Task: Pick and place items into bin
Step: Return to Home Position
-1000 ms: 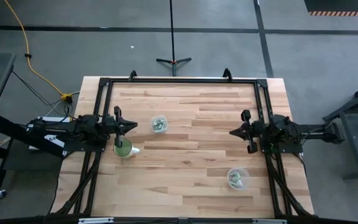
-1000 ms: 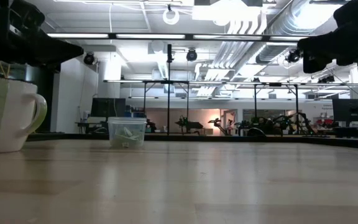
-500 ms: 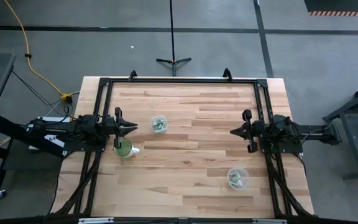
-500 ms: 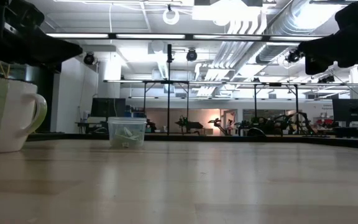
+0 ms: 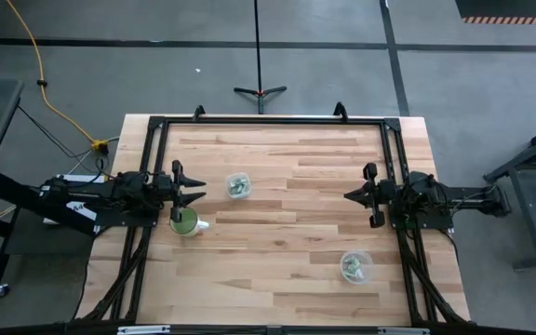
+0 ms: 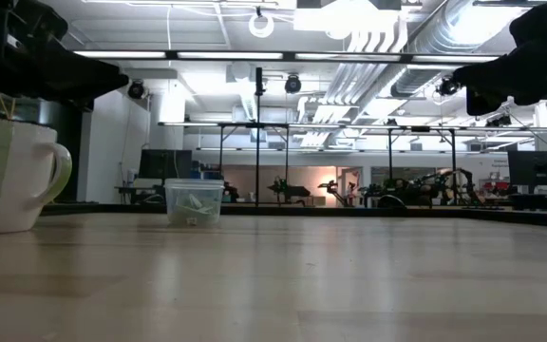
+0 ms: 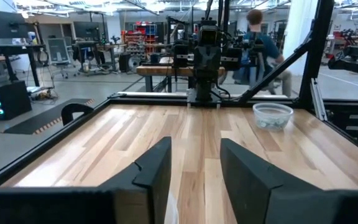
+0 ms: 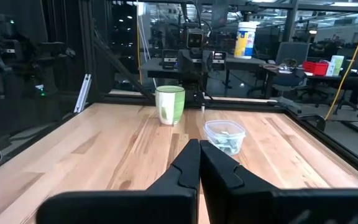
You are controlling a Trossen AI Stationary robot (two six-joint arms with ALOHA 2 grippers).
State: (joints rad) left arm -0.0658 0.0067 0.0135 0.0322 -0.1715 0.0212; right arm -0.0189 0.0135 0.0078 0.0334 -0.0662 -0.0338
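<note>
The items are tiny pale green-and-silvery pieces lying inside two clear tubs. One tub [image 5: 238, 185] stands left of the table's middle and also shows in the low view [image 6: 194, 201] and the right wrist view [image 8: 224, 137]. The other tub [image 5: 355, 265] stands near the right near corner, and the left wrist view [image 7: 272, 116] shows it too. My left gripper [image 5: 194, 192] hovers open above the table, between the green cup [image 5: 184, 222] and the first tub. My right gripper [image 5: 347, 196] hangs shut over the table's right side. Its own view [image 8: 199, 163] shows the fingertips closed together.
The green cup with its white handle [image 6: 8, 176] stands upright on the table just nearside of my left gripper. A black frame [image 5: 268, 120] runs along the table's far and side edges. Bare wood [image 5: 296, 223] lies between the arms. A person [image 7: 260, 46] is in the room beyond.
</note>
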